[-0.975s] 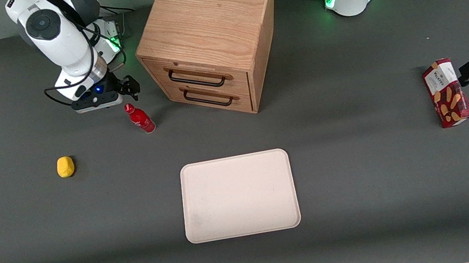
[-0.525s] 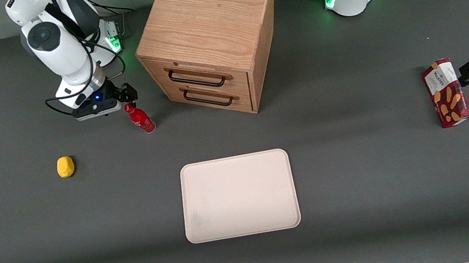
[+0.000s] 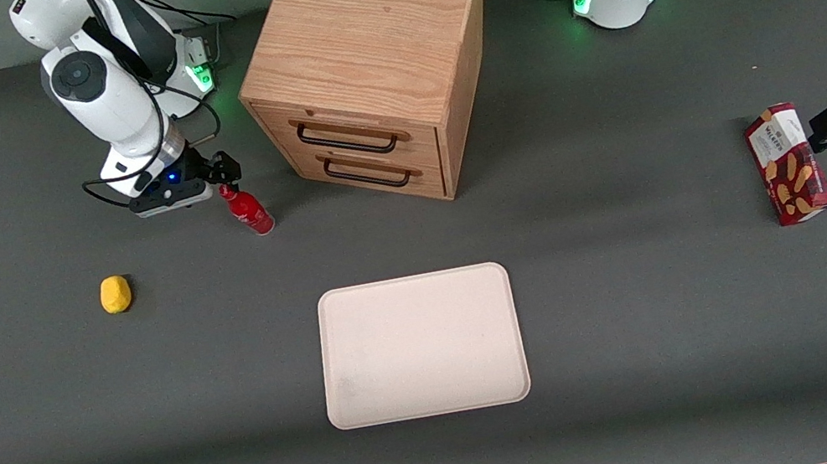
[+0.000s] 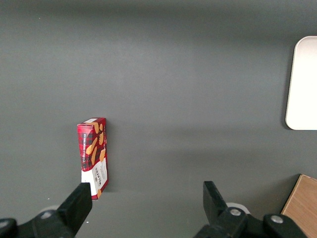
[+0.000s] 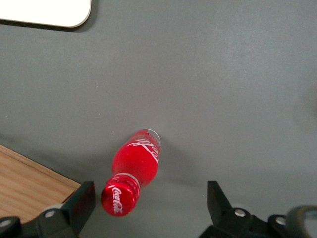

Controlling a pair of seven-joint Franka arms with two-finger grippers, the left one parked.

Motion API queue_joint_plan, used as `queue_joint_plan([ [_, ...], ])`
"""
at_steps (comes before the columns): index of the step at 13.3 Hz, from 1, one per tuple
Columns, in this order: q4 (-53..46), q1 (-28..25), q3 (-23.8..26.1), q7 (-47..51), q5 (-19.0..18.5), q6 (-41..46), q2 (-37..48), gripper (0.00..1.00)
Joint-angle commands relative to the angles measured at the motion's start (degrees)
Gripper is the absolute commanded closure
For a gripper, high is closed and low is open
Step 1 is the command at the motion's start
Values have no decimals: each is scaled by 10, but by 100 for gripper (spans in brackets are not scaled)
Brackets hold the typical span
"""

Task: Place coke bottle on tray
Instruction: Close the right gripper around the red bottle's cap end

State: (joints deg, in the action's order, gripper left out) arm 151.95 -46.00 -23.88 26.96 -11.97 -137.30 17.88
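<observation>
The coke bottle (image 3: pixel 248 209) stands upright on the grey table, close to the wooden cabinet's front left corner. My gripper (image 3: pixel 222 174) hangs just above its cap, slightly farther from the front camera. In the right wrist view the gripper (image 5: pixel 151 204) is open, and the bottle's red cap (image 5: pixel 119 200) sits between the dark fingers (image 5: pixel 83 202), close to one of them and not touching. The cream tray (image 3: pixel 421 345) lies flat with nothing on it, nearer the front camera than the bottle; its corner (image 5: pixel 49 12) shows in the right wrist view.
The wooden drawer cabinet (image 3: pixel 366 62) stands beside the bottle; its edge (image 5: pixel 29 181) is close to one finger. A yellow lump (image 3: pixel 116 294) lies toward the working arm's end. A red biscuit box (image 3: pixel 788 163) stands toward the parked arm's end.
My gripper has come down and moved closer to the bottle, from farther back to right over its cap. The bottle and tray have not moved.
</observation>
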Motion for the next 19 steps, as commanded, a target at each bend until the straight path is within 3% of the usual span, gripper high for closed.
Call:
queue_joint_plan([
  [1,-2,-15,-7,27,-12,-13,-12,0],
  [9,-3,-18,-6,28,-12,-24,-24,4],
  [10,-4,-18,-6,28,-12,-24,-24,11],
  [15,-6,-18,-5,28,-12,-17,-23,69],
  [19,-7,-19,-4,28,-12,-16,-23,97],
])
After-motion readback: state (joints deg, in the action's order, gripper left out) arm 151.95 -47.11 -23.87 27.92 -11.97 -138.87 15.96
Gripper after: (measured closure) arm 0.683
